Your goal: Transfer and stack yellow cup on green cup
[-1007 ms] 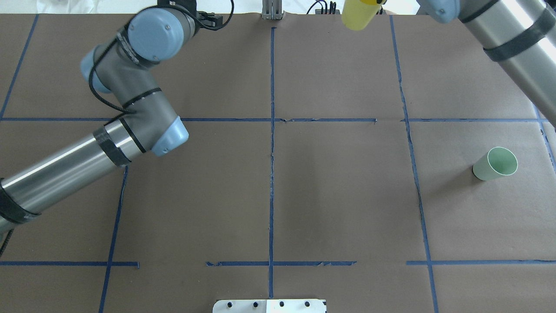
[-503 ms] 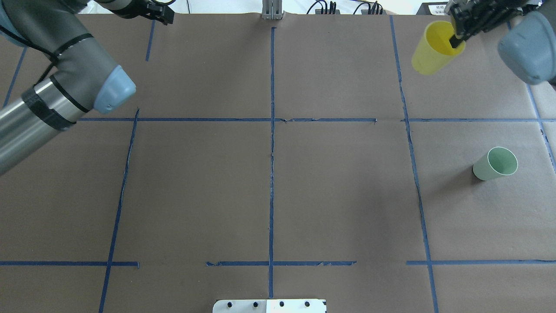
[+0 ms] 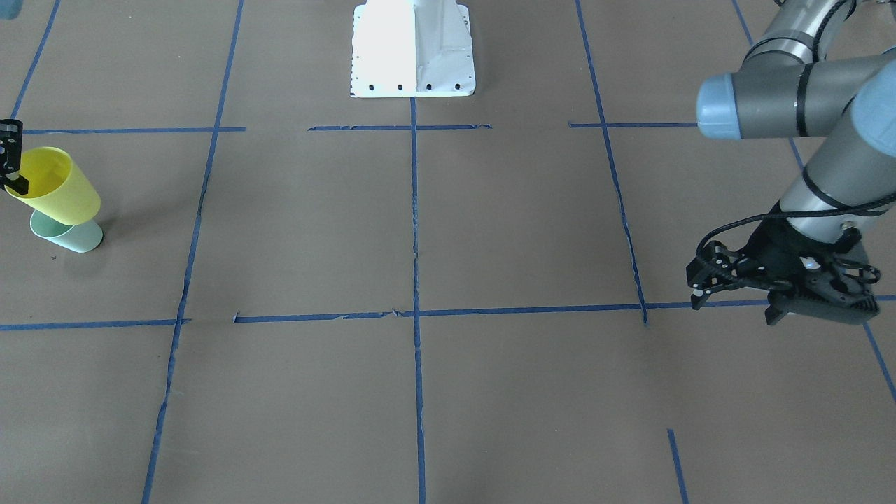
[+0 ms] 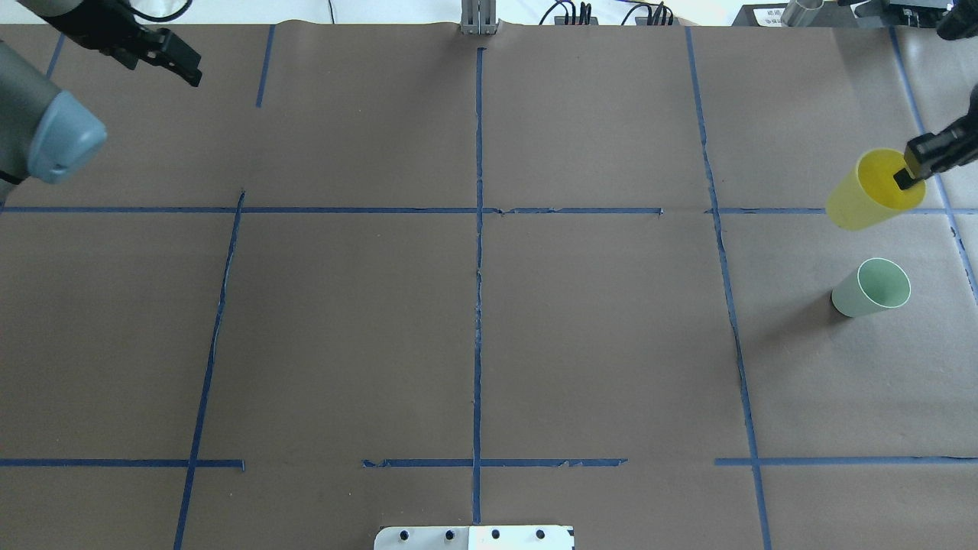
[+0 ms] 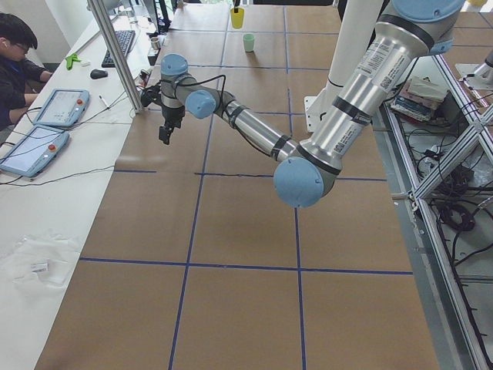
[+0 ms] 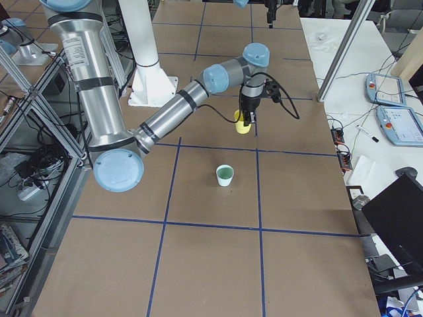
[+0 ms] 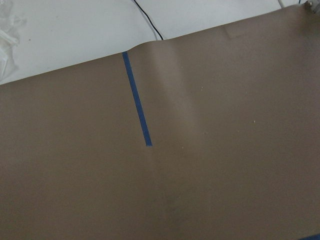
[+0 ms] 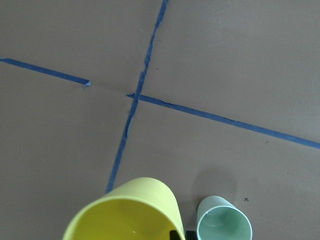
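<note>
Overhead exterior: yellow cup (image 4: 862, 202) upright, mouth-up

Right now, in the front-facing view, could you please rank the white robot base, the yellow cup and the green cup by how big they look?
1. white robot base, clearly the largest
2. yellow cup
3. green cup, partly hidden behind the yellow one

The yellow one is lifted nearer the camera, so their true sizes may match.

silver-grey tubes (image 5: 362, 81), pale blue joint caps (image 5: 298, 183), black cable (image 3: 735, 224), black left claw (image 3: 694, 288)
</note>
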Available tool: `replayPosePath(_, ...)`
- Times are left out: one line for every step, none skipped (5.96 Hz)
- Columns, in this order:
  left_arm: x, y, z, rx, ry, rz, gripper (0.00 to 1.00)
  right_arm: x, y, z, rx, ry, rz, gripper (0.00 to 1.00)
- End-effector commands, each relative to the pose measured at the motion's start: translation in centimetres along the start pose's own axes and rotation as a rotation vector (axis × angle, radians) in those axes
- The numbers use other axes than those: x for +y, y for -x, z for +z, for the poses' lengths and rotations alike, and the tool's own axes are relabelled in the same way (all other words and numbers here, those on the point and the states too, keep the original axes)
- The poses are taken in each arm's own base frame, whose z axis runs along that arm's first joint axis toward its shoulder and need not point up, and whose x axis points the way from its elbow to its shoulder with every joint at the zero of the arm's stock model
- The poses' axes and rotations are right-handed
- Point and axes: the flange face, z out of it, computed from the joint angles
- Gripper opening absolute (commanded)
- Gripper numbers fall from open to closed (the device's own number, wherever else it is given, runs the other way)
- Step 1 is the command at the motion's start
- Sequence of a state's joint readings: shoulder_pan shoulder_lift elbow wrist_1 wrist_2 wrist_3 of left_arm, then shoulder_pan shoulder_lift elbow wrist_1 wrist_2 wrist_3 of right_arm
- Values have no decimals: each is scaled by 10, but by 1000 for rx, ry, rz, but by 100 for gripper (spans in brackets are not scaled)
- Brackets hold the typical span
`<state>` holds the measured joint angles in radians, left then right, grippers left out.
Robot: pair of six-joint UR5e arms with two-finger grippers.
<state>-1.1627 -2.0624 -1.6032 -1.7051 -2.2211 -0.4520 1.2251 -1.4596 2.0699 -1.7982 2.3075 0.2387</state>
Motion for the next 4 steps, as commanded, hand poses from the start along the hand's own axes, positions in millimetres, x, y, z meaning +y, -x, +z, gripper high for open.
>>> replayPosePath(59, 70, -21, 67, 93, -110, 100, 46, -40, 28, -9, -2, 5, 0)
replayPosePath(73, 79, -21, 59, 96, -114, 100, 53, -52, 40, -3, 25, 27, 0)
replayPosePath(75, 76, -28, 59, 85, -111, 100, 51, -66, 55, 4, 52, 57, 0)
replayPosePath(75, 76, -30, 60, 82, -114, 100, 47, -76, 69, 9, 77, 80, 0)
